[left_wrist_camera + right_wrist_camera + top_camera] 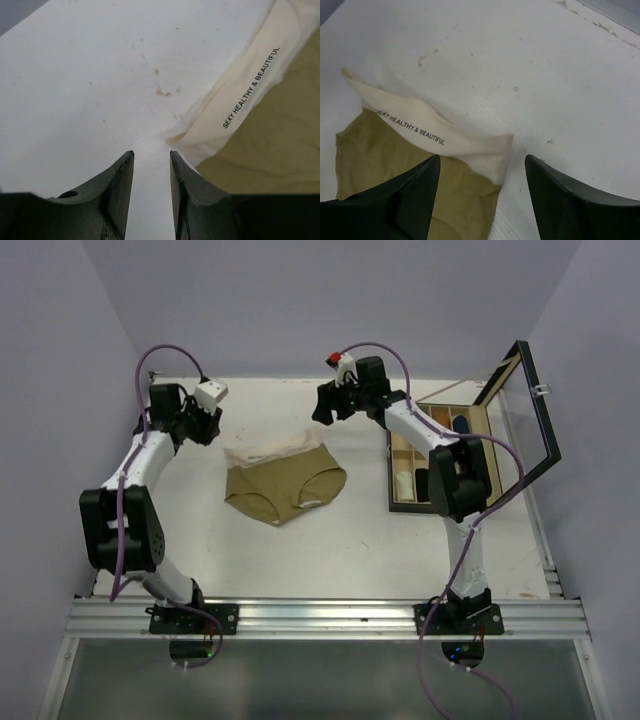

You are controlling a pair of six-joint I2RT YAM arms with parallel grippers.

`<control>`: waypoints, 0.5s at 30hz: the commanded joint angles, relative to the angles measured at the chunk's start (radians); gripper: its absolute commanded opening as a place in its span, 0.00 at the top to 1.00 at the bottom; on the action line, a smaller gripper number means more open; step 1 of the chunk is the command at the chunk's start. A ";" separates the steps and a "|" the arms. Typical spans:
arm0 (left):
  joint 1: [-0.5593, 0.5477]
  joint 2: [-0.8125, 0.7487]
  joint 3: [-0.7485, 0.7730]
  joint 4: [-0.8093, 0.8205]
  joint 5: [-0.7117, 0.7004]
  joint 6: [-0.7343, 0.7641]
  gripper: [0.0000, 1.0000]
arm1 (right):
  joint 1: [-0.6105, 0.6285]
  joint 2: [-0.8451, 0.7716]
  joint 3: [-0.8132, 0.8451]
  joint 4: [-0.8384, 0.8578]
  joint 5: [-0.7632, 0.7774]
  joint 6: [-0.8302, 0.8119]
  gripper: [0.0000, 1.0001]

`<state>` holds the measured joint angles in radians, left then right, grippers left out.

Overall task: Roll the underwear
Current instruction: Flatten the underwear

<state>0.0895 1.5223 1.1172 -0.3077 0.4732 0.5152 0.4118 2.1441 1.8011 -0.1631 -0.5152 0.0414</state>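
Bright, even light is shed from above; only faint shadows are cast. Print (415,131) beyond the right gripper (482,159) is rendered somewhat blurred

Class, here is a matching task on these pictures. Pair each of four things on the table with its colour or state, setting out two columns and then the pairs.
Things:
1. underwear body
2. waistband
3. box lid
4. right gripper

Colour or state:
A. cream, with printed lettering
B. raised open
C. olive-tan
D. fingers wide apart, holding nothing

Pairs: 1-C, 2-A, 3-B, 4-D
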 commanded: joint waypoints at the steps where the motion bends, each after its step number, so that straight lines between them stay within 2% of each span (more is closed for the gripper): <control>1: 0.006 0.120 0.220 0.061 -0.204 -0.136 0.60 | -0.002 -0.020 0.128 -0.042 0.171 -0.104 0.25; 3: 0.010 0.104 0.216 0.050 -0.252 -0.130 0.57 | -0.005 -0.041 0.139 -0.143 0.188 -0.129 0.25; 5: 0.010 0.056 0.136 0.076 -0.225 -0.103 0.54 | -0.008 -0.078 0.095 -0.180 0.160 -0.153 0.31; 6: 0.010 0.009 0.112 0.067 -0.199 -0.089 0.53 | -0.008 -0.113 0.037 -0.211 0.076 -0.164 0.36; 7: 0.009 -0.010 0.080 0.049 -0.159 -0.080 0.54 | -0.005 -0.130 0.008 -0.226 0.034 -0.173 0.49; 8: 0.009 -0.030 0.070 -0.018 -0.075 -0.075 0.54 | -0.001 -0.139 -0.017 -0.243 -0.004 -0.169 0.55; 10: 0.003 -0.034 0.052 -0.095 -0.018 -0.089 0.55 | 0.010 -0.147 -0.071 -0.305 -0.072 -0.156 0.67; 12: -0.011 -0.034 0.027 -0.177 0.025 -0.098 0.57 | 0.021 -0.141 -0.120 -0.355 -0.095 -0.163 0.73; 15: -0.034 -0.027 -0.043 -0.205 0.025 -0.116 0.59 | 0.031 -0.121 -0.181 -0.387 -0.111 -0.172 0.81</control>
<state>0.0761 1.4841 1.1378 -0.4080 0.4332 0.4358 0.4274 2.0228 1.6833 -0.4431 -0.5552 -0.1085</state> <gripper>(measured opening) 0.418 0.206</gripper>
